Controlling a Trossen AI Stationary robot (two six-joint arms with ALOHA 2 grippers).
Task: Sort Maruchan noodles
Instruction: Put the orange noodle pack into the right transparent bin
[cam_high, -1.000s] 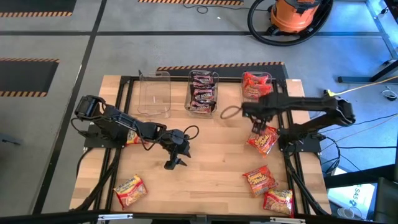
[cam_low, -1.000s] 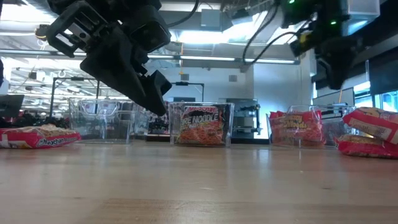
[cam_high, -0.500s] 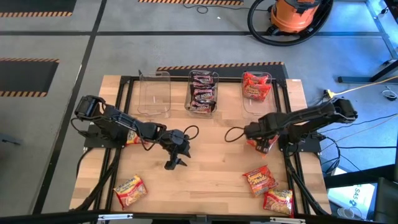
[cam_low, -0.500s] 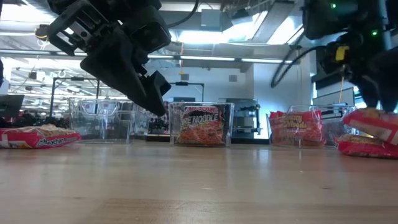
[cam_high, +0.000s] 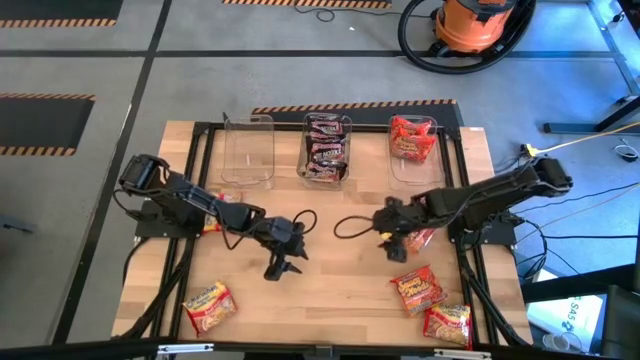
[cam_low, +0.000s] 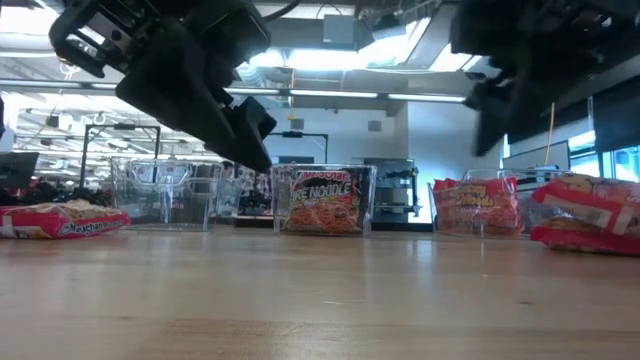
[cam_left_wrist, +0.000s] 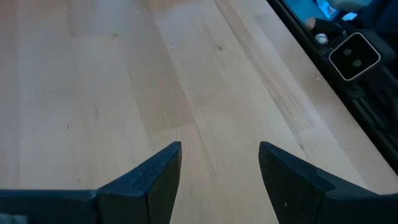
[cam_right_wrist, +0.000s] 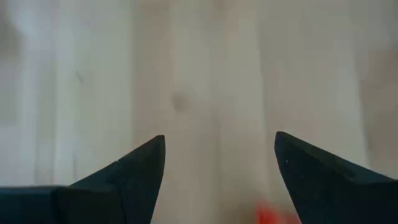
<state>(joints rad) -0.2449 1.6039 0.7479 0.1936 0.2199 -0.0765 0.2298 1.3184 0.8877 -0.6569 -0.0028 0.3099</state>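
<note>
Three red-orange Maruchan packets lie flat on the wooden table: one at the near left (cam_high: 208, 305) and two at the near right (cam_high: 418, 288) (cam_high: 447, 322). Another packet (cam_high: 424, 238) shows partly under my right arm, and one (cam_high: 212, 222) under my left arm. Along the far edge stand three clear tubs: an empty one (cam_high: 248, 150), one with dark packets (cam_high: 327, 148), one with red packets (cam_high: 412, 138). My left gripper (cam_left_wrist: 219, 174) hangs open over bare wood near the table's middle. My right gripper (cam_right_wrist: 219, 162) is open too, right of the middle, over bare wood.
Black frame rails (cam_high: 200, 160) run along the table's left, right and far sides. A cable loop (cam_high: 350, 225) hangs from my right arm over the middle of the table. Bare wood lies between the two grippers and along the near edge.
My right gripper has swung from beside the tub of red packets toward the table's near edge and a little toward its middle, sinking and tipping more steeply downward. It stays open and holds nothing. The packet by my right arm has shifted a little; the others lie where they were.
</note>
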